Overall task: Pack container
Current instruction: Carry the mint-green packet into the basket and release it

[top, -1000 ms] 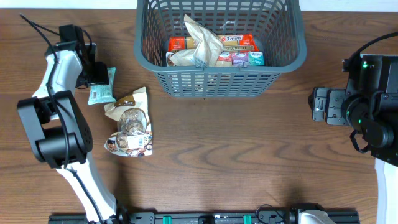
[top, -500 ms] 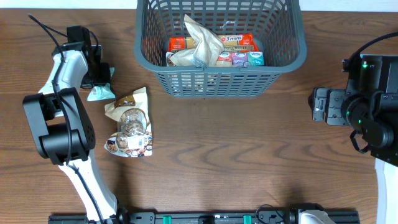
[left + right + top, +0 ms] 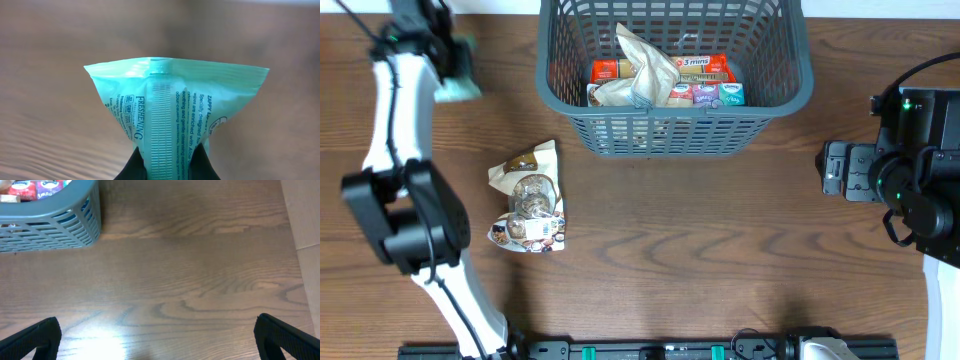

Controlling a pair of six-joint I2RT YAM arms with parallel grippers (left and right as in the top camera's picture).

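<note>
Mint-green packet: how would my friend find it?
Start at the grey container and look far left. The mint-green packet is pinched in the left end effector, unlike the beige cookie bag lying loose on the table.

The large dark grey rectangular plastic basket [image 3: 670, 135] stands upright at the far middle of the brown wooden table [image 3: 720, 250], one long side towards the near edge, its far part cut off by the overhead frame. Lattice-slotted walls rise to a thick rolled rim. Inside, by the near wall, lie a crumpled beige bag [image 3: 645, 65], a red packet [image 3: 705, 66] and small coloured packets [image 3: 710, 94]. In the right wrist view the basket [image 3: 50, 212] shows one corner at upper left
</note>
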